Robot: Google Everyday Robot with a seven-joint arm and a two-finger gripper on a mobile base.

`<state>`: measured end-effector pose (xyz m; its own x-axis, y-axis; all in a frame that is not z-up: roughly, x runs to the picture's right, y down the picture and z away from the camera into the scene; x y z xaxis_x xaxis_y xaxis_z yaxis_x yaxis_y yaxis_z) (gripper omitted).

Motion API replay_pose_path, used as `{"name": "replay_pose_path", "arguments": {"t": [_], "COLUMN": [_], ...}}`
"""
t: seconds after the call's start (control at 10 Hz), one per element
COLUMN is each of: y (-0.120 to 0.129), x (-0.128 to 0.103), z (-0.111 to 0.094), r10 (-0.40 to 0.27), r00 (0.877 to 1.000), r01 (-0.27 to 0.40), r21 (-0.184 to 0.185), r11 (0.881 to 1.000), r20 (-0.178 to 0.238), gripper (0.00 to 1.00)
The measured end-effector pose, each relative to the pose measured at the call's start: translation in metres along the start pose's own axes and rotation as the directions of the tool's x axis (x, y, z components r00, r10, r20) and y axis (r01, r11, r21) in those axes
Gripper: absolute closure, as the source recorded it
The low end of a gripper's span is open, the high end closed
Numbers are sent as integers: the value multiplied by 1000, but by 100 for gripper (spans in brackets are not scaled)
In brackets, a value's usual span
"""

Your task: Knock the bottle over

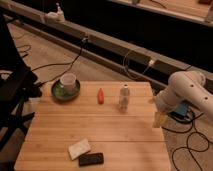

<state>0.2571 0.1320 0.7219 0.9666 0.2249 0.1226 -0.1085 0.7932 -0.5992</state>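
The bottle (124, 97), slim, clear-whitish with a white cap, stands upright on the wooden table (100, 130), right of centre near the far edge. My gripper (159, 119) hangs at the end of the white arm (186, 90), just off the table's right edge, well to the right of the bottle and lower in the picture. It does not touch the bottle.
A small orange-red object (101, 96) lies left of the bottle. A white cup (68, 81) sits on a green plate (56, 92) at the far left. A white block (79, 148) and a black device (91, 159) lie near the front edge. Cables cover the floor. A white spray-topped bottle (60, 12) stands far off.
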Motion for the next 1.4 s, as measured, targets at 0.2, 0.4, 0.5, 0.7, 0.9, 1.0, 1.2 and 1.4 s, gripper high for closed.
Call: {"name": "replay_pose_path", "arguments": {"t": [0.2, 0.4, 0.5, 0.7, 0.9, 1.0, 1.2, 1.4], "y": [0, 0, 0, 0, -17, -32, -67, -100], "x": [0, 0, 0, 0, 1, 2, -2, -6], "z": [0, 0, 0, 0, -5, -7, -7, -11], "r10": [0, 0, 0, 0, 14, 27, 45, 58], "r00": [1000, 1000, 1000, 1000, 1000, 1000, 998, 994], "r01": [0, 0, 0, 0, -14, -28, -51, -79], "r21": [0, 0, 0, 1, 45, 84, 168, 260], "r11": [1000, 1000, 1000, 1000, 999, 996, 984, 962], "r20": [0, 0, 0, 0, 5, 15, 42, 89], "gripper": [36, 59, 67, 87, 100, 100, 100, 100]}}
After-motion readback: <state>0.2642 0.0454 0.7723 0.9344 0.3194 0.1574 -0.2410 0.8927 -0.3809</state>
